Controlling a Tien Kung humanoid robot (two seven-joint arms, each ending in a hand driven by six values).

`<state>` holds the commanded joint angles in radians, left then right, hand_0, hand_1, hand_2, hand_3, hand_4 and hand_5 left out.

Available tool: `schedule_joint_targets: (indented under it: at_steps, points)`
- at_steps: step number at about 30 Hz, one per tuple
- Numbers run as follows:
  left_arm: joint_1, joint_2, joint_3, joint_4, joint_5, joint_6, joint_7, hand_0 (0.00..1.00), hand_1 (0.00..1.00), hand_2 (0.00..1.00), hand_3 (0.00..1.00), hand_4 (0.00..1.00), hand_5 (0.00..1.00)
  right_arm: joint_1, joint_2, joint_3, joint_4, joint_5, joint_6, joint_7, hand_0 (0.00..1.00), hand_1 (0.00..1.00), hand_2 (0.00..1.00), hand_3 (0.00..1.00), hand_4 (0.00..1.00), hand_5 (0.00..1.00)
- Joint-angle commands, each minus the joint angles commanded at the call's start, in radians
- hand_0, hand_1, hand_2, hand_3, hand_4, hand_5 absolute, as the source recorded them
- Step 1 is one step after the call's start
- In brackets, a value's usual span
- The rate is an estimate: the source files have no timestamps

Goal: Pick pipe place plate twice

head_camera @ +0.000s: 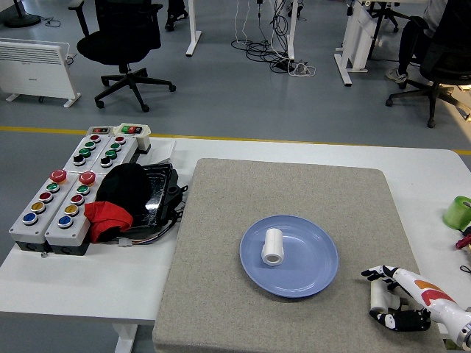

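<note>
Grey office floor stretches behind your worktop, with a black swivel chair and a white radiator far left. On the white worktop you have a large grey mat, and near its middle sits the blue plate. One white pipe already lies on the plate's left half, with its open end facing you.

Your right hand comes in from the near right corner and rests low on the mat, just right of the plate and apart from its rim. Its fingers are curled around the second white pipe, which stands between thumb and fingers at mat level, outside the plate. You cannot see your left hand anywhere.

Over on the left of the worktop you have two grey button boxes with red, green, yellow and blue buttons. Just right of them sits a black tray with a black cap and a red cloth piled on it. At the far right edge a green cup pokes into view.
</note>
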<state>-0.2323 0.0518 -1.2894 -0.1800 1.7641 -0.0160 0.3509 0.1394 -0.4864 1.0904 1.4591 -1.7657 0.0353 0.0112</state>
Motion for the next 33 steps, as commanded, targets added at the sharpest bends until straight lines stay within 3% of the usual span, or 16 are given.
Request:
schedule_joint_targets:
  at_steps: [15, 22, 26, 33]
  points:
    - [0.0, 0.0, 0.0, 0.0, 0.003, 0.0, 0.0, 0.726, 0.742, 0.702, 0.644, 0.4, 0.998, 0.013, 0.001, 0.012, 0.043, 0.005, -0.008, 0.003, 0.411, 0.548, 0.638, 0.746, 0.743, 0.288]
    - [-0.001, 0.001, -0.001, 0.0, 0.006, -0.001, 0.0, 0.725, 0.742, 0.703, 0.644, 0.399, 0.998, 0.067, 0.015, -0.012, 0.066, 0.019, -0.013, 0.003, 0.408, 0.55, 0.638, 0.746, 0.731, 0.275]
    - [-0.002, 0.001, 0.001, 0.0, 0.004, -0.001, 0.0, 0.726, 0.742, 0.703, 0.644, 0.399, 0.998, 0.117, 0.038, -0.037, 0.06, 0.033, -0.013, 0.002, 0.403, 0.546, 0.634, 0.742, 0.721, 0.263]
    - [-0.002, 0.001, 0.001, 0.0, 0.003, -0.004, 0.001, 0.727, 0.742, 0.703, 0.645, 0.399, 0.998, 0.226, 0.116, -0.101, 0.003, 0.064, -0.022, 0.005, 0.403, 0.544, 0.632, 0.743, 0.719, 0.262]
